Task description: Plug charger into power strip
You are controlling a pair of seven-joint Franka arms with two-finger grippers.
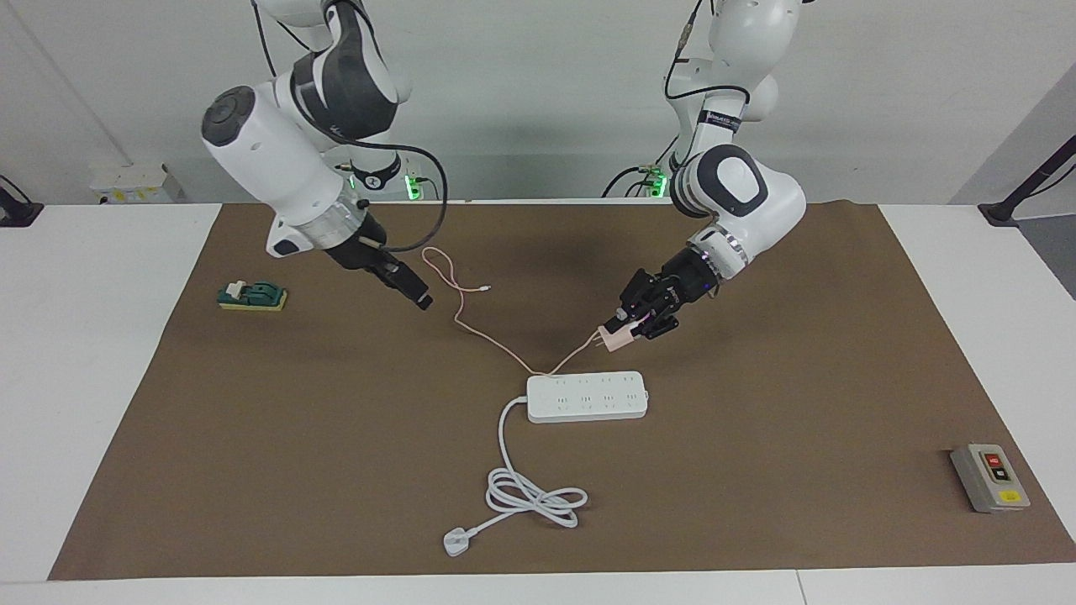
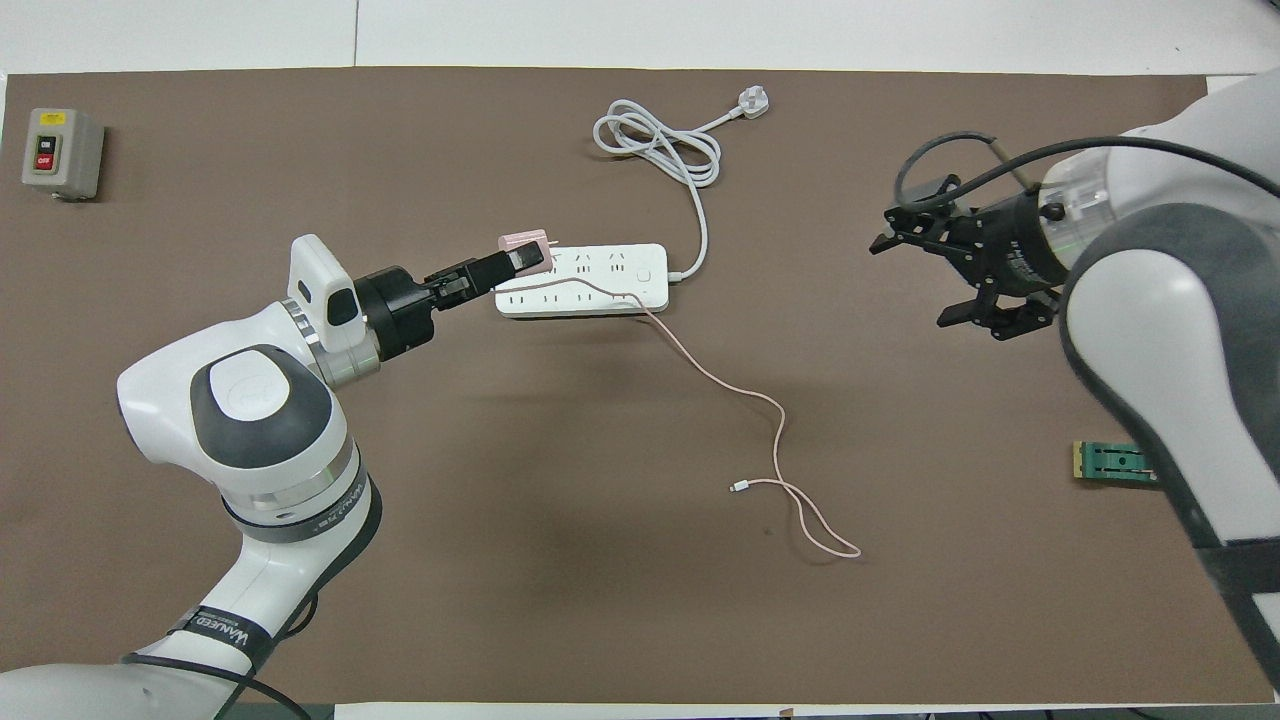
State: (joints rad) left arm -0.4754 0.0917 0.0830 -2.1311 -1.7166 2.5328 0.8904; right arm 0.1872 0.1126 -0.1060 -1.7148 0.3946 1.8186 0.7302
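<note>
Pink charger (image 1: 618, 337) clamped in left gripper (image 1: 629, 329), one power strip (image 1: 587, 397), right gripper (image 2: 945, 275) fingers apart.

A brown mat (image 1: 756, 470) covers the white counter (image 1: 84, 378). Mid-mat lies the power strip (image 1: 587, 397). A grey switch box (image 1: 989, 477) and a green block (image 1: 252, 296) sit near opposite ends.

One camera sits high across the table, facing both robots. The other hangs above the robots' own end, looking steeply down and forward. Both stand well back and share the brown mat (image 1: 756, 470) (image 2: 300, 150).
</note>
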